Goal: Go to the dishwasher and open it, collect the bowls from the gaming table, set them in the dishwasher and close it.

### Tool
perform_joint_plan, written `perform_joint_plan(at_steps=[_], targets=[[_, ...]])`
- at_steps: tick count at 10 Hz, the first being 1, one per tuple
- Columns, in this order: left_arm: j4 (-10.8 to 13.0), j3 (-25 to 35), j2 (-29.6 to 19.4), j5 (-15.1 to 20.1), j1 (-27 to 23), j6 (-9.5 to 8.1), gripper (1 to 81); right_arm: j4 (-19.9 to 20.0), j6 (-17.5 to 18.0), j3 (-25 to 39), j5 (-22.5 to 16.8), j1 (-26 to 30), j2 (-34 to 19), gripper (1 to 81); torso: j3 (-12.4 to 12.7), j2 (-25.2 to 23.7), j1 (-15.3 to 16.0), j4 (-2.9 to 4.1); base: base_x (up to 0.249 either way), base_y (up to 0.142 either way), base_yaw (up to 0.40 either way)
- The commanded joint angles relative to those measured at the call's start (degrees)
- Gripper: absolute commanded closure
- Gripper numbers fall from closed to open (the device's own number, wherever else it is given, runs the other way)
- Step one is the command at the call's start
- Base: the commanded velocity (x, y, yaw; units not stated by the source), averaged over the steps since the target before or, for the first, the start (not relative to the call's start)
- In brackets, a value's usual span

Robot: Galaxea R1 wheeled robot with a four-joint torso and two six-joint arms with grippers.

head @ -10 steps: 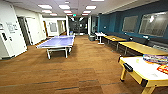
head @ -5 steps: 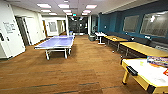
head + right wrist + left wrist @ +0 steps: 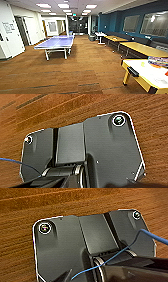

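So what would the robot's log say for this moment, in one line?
place: games room, brown floor | right: gaming table, white top, yellow edge, coloured stack on it | ahead-left: blue ping-pong table | tools: unclear

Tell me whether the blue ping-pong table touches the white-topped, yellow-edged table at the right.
Apart. The head view shows the blue ping-pong table well off from the white-topped table, with a wide stretch of brown floor between them.

Office games room, ping-pong table (image 3: 57,42), yellow tables (image 3: 142,48)
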Motion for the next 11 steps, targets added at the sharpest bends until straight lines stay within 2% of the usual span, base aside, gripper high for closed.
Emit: perform_joint_plan(at_steps=[1,11], targets=[[-0.31,0.11,0.26,2.59,-2.56,0.39,1.0,0.31,0.09,0.27,-2.90,2.42,0.22,1.0,0.00,0.00,0.00,0.00,0.000,0.000,0.000],[0.30,0.20,0.17,2.68,-2.38,0.66,1.0,0.31,0.09,0.19,-2.90,2.42,0.30,1.0,0.02,0.00,-0.11,0.00,0.000,0.000,-0.018]])
